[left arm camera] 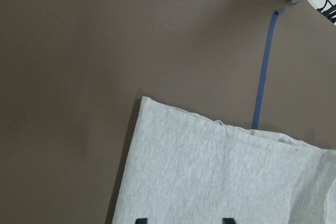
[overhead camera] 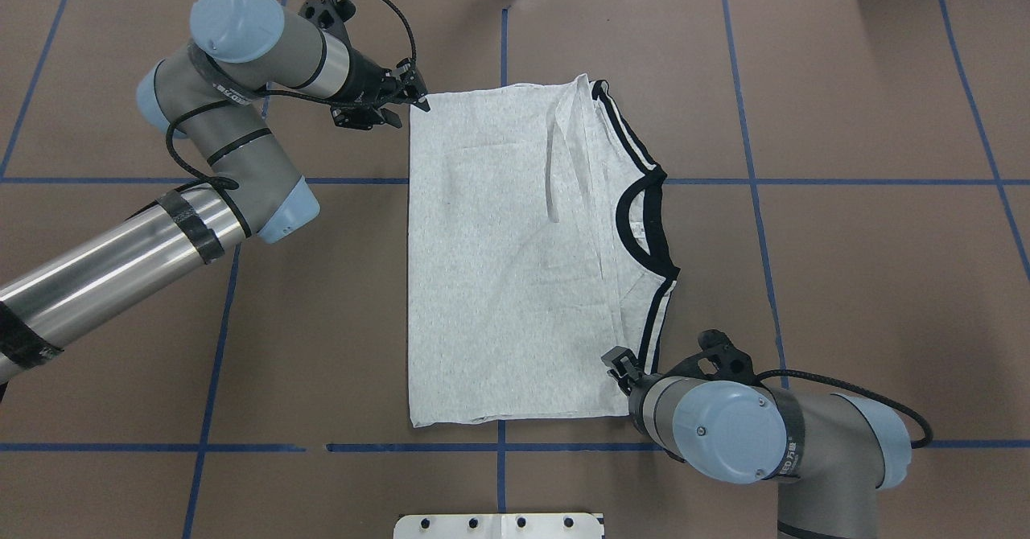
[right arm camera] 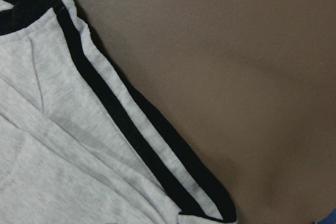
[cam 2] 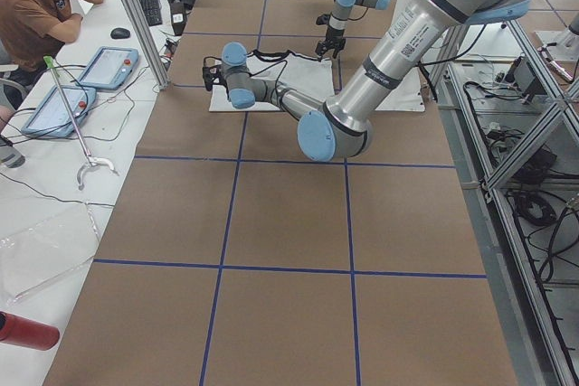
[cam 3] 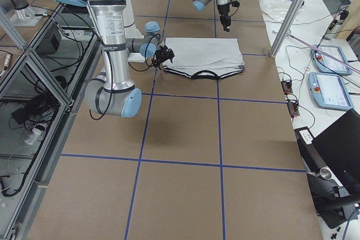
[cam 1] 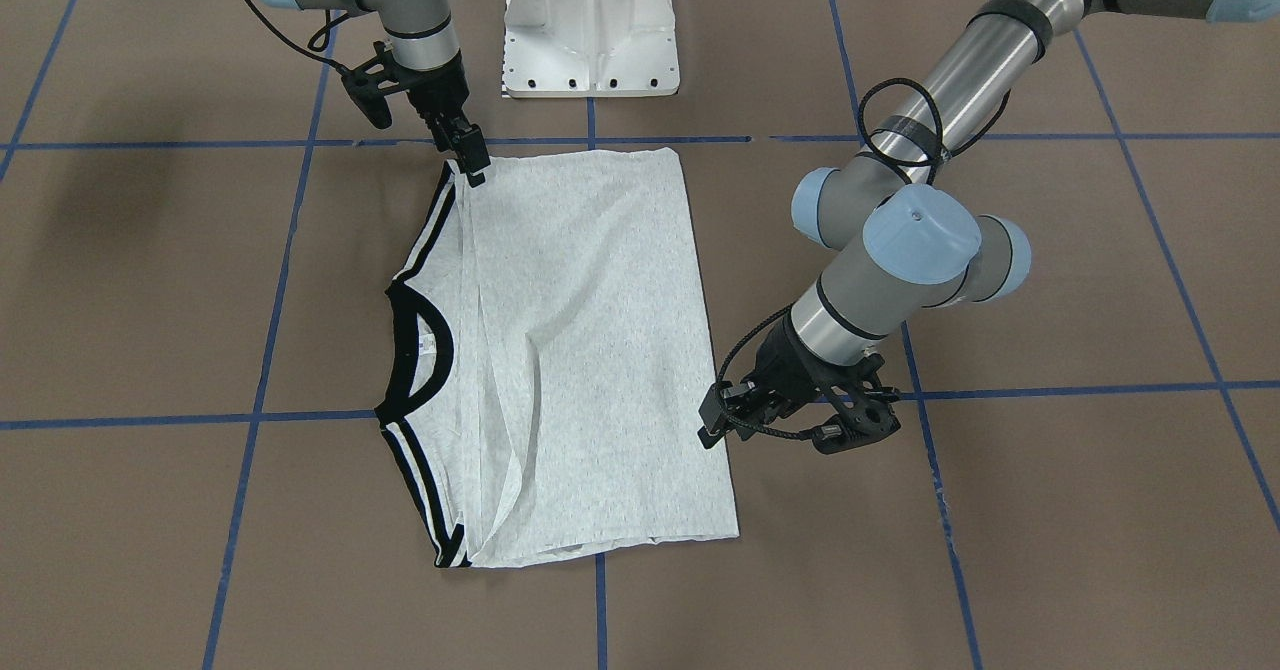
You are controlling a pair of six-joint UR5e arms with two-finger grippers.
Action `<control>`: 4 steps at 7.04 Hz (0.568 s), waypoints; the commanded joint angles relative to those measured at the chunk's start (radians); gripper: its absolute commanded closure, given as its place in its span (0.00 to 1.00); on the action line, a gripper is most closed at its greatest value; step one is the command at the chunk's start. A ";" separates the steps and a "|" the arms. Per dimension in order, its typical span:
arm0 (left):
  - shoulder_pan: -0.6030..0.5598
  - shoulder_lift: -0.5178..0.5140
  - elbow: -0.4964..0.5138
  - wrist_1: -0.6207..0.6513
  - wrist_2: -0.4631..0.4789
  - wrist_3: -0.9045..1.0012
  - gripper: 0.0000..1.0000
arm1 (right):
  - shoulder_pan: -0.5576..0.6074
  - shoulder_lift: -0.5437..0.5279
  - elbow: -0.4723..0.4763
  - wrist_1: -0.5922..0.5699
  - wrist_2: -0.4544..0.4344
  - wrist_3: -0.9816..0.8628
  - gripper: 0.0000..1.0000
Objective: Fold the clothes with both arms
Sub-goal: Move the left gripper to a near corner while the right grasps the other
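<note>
Left gripper [overhead camera: 414, 98]: well out from the white pedestal base [overhead camera: 499, 525], to its left, low at the T-shirt's far hem corner. Fingertips [left arm camera: 140, 220] spread apart over the cloth edge, not closed on it.

T-shirt [overhead camera: 499, 265]: flat on the brown table [overhead camera: 845, 281], straight ahead of the base. It is folded to a long rectangle, plain grey side up. Hem is toward the base's left; black neckband [overhead camera: 640, 225] and striped trim [overhead camera: 624, 125] are toward its right.

Right gripper [overhead camera: 618, 362]: just ahead of the base, to its right, at the shirt's near shoulder corner. Its fingers are spread wide; the wrist view shows only trim and table.
</note>
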 commanded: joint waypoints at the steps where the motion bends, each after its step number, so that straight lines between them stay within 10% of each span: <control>1: -0.001 0.032 -0.029 0.000 0.001 0.000 0.44 | -0.001 0.003 -0.006 0.000 -0.001 0.001 0.31; 2: -0.001 0.035 -0.034 0.000 -0.001 0.000 0.44 | 0.001 0.006 -0.002 -0.011 -0.002 0.001 0.82; 4: -0.001 0.052 -0.046 0.000 0.001 0.000 0.43 | 0.002 0.006 0.002 -0.009 -0.002 0.004 1.00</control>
